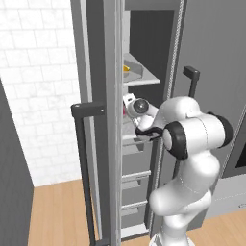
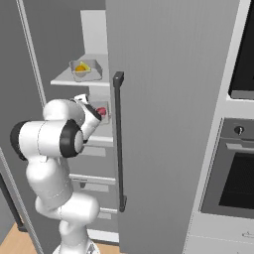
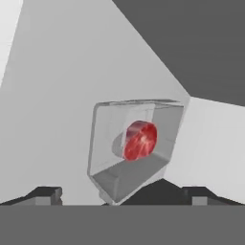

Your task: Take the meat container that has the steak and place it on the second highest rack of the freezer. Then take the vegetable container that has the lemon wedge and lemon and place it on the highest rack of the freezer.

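Jaws spread wide, with nothing between them: from my remote station I see the gripper (image 3: 119,194) hanging just short of the meat container (image 3: 136,148), its two dark fingertips (image 3: 45,194) low in the hand view at about 7 and 5 o'clock, the clear tray standing free at the centre. Inside that tray lies the steak (image 3: 140,139), a round red slab pressed toward the tray's far wall. I cannot tell from the hand view whether the tips touch the tray's near rim.

From the right base view, the white arm (image 2: 54,139) reaches into the open freezer (image 2: 163,99), and the steak (image 2: 102,111) shows red on the second shelf (image 2: 99,140), at roughly 1 o'clock from the arm's dark elbow joint. On the highest rack (image 2: 74,80), directly above at 12 o'clock, sits the vegetable container (image 2: 85,69) with the orange-yellow lemon (image 2: 80,69) and the paler lemon wedge (image 2: 85,64) touching it.

From the left base view, the hand (image 1: 136,106) pokes past the edge of the freezer's open door (image 1: 103,120), whose dark bar handle (image 1: 82,158) stands at 9 o'clock from the wrist. A black-windowed wall oven (image 2: 237,173) flanks the freezer at 3 o'clock in the right base view.
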